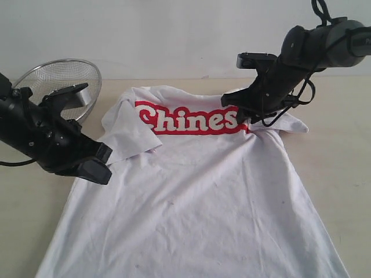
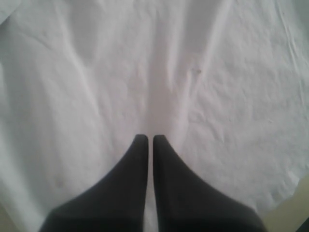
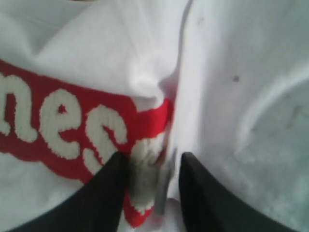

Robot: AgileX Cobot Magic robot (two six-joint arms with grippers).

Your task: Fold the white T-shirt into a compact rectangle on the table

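left gripper (image 2: 150,137): fingers pressed together, nothing between them, plain cloth of the white T-shirt (image 1: 197,197) under its tips | right gripper (image 3: 152,159): jaws part-way apart, astride a raised fold at the end of the red lettering (image 3: 63,121), no firm pinch visible | shirt: spread on the table (image 1: 342,174), folded-in sleeve (image 1: 130,136) near the left gripper's tip

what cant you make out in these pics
- exterior view: the white T-shirt is cut off by the bottom edge; the right end effector hides the lettering's end.
- right wrist view: blur; cloth lies between the jaws, but a grip can't be told.
- exterior view: the left arm covers part of the wire basket.
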